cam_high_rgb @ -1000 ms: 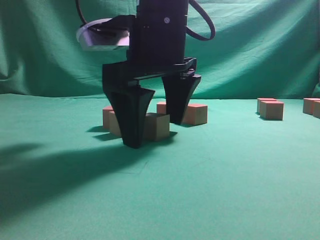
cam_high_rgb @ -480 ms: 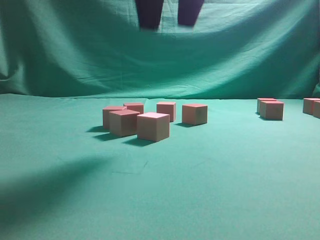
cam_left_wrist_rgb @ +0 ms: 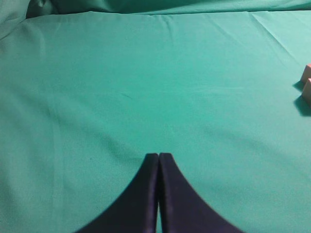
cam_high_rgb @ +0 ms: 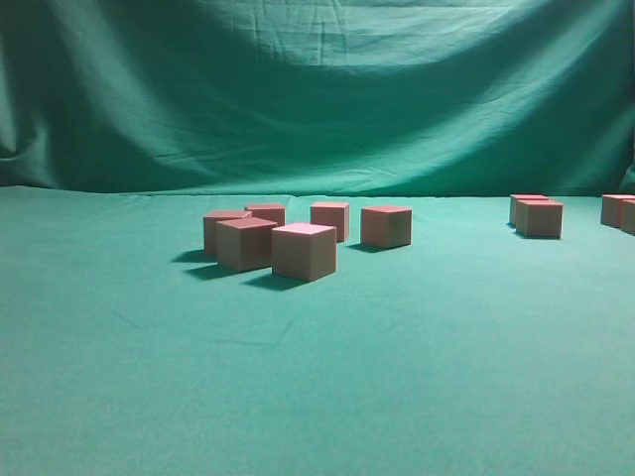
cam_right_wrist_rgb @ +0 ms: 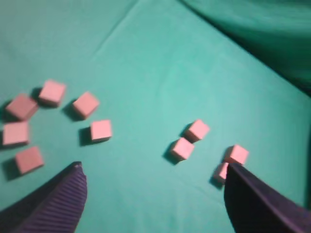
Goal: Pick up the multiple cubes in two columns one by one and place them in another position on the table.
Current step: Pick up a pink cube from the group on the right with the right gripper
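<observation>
Several cubes (cam_high_rgb: 304,251) sit in a loose cluster left of centre on the green table (cam_high_rgb: 317,377). Two more pairs stand at the right, one pair (cam_high_rgb: 539,217) nearer the middle and one (cam_high_rgb: 617,210) at the edge. No gripper shows in the exterior view. In the right wrist view my right gripper (cam_right_wrist_rgb: 153,166) is open and empty, high above the table. From there I see the cluster (cam_right_wrist_rgb: 86,104) at left and the two pairs (cam_right_wrist_rgb: 182,148) at right. My left gripper (cam_left_wrist_rgb: 158,155) is shut and empty over bare cloth, with two cubes (cam_left_wrist_rgb: 307,90) at that view's right edge.
A draped green backdrop (cam_high_rgb: 317,89) rises behind the table. The cloth table top (cam_left_wrist_rgb: 146,87) has faint creases.
My right gripper, which stood open around the front cube of the cluster, has risen straight up and left the exterior view. The cube stays on the table.
</observation>
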